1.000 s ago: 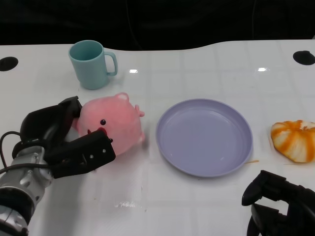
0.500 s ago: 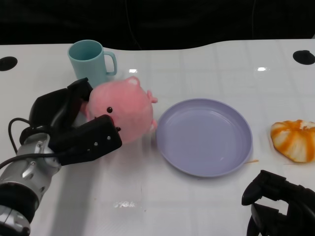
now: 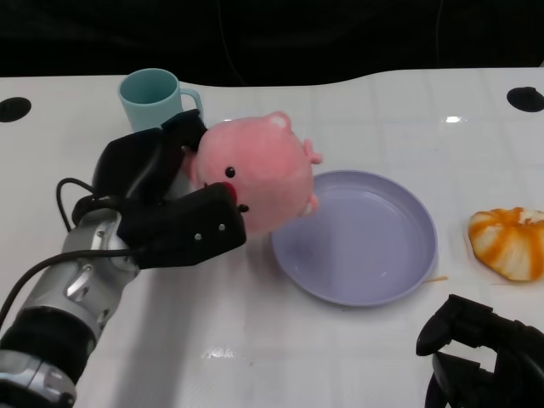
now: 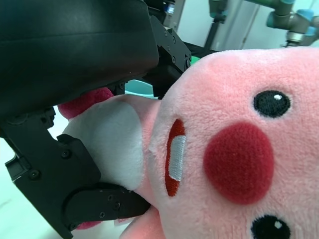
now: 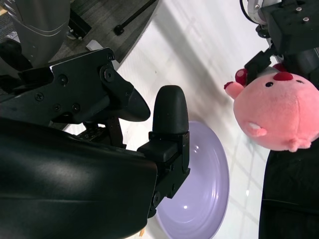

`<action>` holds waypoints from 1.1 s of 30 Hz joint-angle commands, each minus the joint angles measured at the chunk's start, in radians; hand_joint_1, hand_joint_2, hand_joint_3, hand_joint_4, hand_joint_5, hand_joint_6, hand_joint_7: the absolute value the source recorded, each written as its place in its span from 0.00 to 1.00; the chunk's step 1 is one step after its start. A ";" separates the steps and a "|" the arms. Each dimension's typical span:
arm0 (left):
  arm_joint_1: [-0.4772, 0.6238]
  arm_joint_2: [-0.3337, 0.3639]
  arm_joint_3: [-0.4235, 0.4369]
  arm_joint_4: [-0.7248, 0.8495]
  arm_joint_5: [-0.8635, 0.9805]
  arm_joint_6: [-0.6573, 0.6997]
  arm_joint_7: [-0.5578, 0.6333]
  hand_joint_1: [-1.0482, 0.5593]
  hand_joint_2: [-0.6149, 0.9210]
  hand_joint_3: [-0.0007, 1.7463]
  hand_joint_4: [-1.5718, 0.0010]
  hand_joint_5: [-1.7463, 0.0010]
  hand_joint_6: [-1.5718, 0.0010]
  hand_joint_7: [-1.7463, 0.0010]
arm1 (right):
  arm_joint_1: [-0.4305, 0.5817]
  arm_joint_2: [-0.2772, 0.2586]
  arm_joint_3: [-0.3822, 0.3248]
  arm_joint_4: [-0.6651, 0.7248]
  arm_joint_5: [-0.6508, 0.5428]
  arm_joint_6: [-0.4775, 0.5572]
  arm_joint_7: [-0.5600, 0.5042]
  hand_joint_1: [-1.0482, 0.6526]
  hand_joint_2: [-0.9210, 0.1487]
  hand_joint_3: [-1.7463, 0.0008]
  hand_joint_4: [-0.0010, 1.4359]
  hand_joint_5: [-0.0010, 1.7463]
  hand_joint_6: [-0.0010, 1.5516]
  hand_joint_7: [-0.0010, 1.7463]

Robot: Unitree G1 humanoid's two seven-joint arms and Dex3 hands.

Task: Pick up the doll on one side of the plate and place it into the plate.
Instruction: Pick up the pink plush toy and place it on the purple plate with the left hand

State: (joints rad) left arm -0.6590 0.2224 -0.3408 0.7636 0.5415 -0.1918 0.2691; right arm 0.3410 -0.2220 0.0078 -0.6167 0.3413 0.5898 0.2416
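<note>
Head view is showing the left hand [image 3: 166,204] gripping the pink doll [image 3: 255,174] from both sides, holding it clear of the white bench [image 3: 340,357] — the doll's far edge is overlapping the far-left rim of the lavender plate [image 3: 365,246]. A teal mug [image 3: 153,98] is standing upright just behind the hand, and an orange-and-white plush [image 3: 508,242] is lying well to the right of the plate. The right hand [image 3: 480,357] is resting low at the corner, holding nothing, its fingers [image 5: 169,114] apart. In the left wrist view the doll [image 4: 234,144] is filling the frame — mouth, red nose and black eyes clear of the black fingers [image 4: 99,206].
</note>
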 commanded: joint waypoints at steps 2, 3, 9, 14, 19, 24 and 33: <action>-0.035 -0.011 -0.022 -0.006 0.025 -0.036 0.004 0.53 0.63 0.78 0.39 0.00 0.50 0.00 | -0.002 -0.001 0.009 -0.009 -0.012 -0.002 -0.012 0.56 0.15 0.38 0.43 1.00 0.28 0.95; -0.044 -0.022 -0.030 -0.005 0.034 -0.030 0.006 0.53 0.63 0.77 0.39 0.00 0.50 0.00 | -0.001 -0.001 0.011 -0.008 -0.013 -0.008 -0.011 0.56 0.15 0.38 0.43 1.00 0.28 0.95; -0.092 -0.078 -0.067 0.019 0.077 -0.003 0.001 0.53 0.61 0.73 0.39 0.00 0.50 0.00 | 0.008 -0.005 0.030 -0.006 -0.035 -0.044 -0.008 0.57 0.16 0.38 0.44 1.00 0.28 0.96; -0.123 -0.126 -0.092 0.049 0.090 0.030 -0.016 0.52 0.65 0.73 0.39 0.00 0.51 0.00 | 0.012 -0.006 0.033 -0.001 -0.038 -0.061 0.003 0.57 0.17 0.37 0.44 1.00 0.29 0.95; -0.164 -0.171 -0.113 0.104 0.097 0.052 -0.028 0.51 0.69 0.63 0.40 0.00 0.52 0.00 | 0.018 -0.009 0.040 -0.004 -0.046 -0.066 0.007 0.56 0.18 0.36 0.45 1.00 0.29 0.95; -0.213 -0.215 -0.130 0.162 0.099 0.066 -0.033 0.51 0.74 0.56 0.41 0.00 0.55 0.00 | 0.020 -0.007 0.048 -0.011 -0.050 -0.063 0.007 0.56 0.19 0.35 0.46 1.00 0.30 0.95; -0.282 -0.267 -0.162 0.289 0.110 0.066 -0.041 0.50 0.78 0.55 0.42 0.00 0.57 0.00 | 0.036 -0.005 0.067 -0.019 -0.064 -0.088 0.013 0.55 0.21 0.34 0.46 1.00 0.30 0.95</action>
State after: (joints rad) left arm -0.9057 -0.0465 -0.5012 1.0378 0.6530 -0.1229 0.2412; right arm 0.3702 -0.2216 0.0765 -0.6180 0.2768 0.5176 0.2523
